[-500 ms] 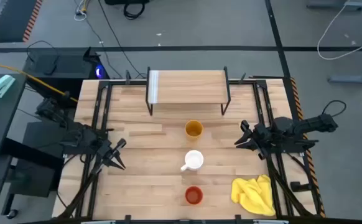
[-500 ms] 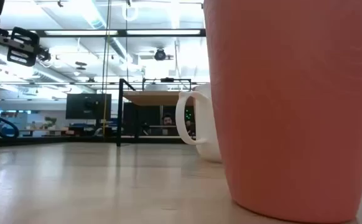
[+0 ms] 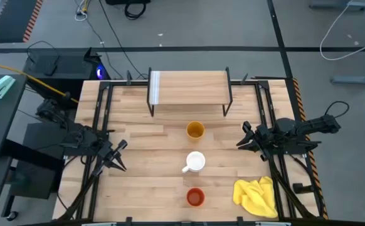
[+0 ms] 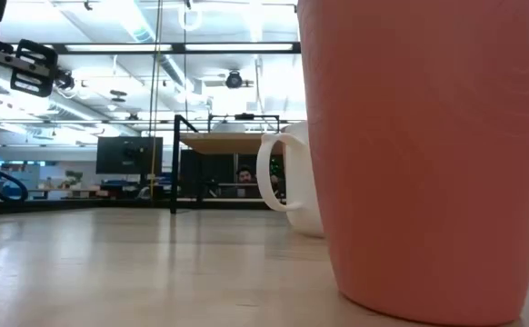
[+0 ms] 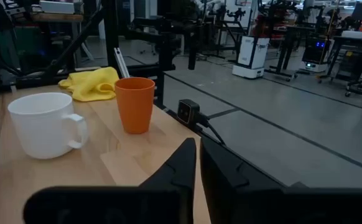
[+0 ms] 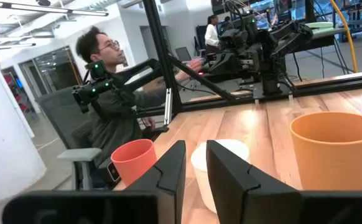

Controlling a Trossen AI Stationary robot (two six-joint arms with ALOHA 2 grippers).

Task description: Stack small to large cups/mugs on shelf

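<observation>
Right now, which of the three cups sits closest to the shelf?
The yellow-orange tumbler, just in front of the shelf; the white mug and red-orange cup lie farther forward.

Low view: red-orange cup cut off at top, hides most of white mug.

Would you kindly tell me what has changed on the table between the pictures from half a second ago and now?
Nothing visibly changed. The yellow-orange tumbler, white handled mug and red-orange cup stand in the same line before the light-wood shelf, the yellow cloth lies where it was, and the left gripper and right gripper wait at the table's sides.
</observation>
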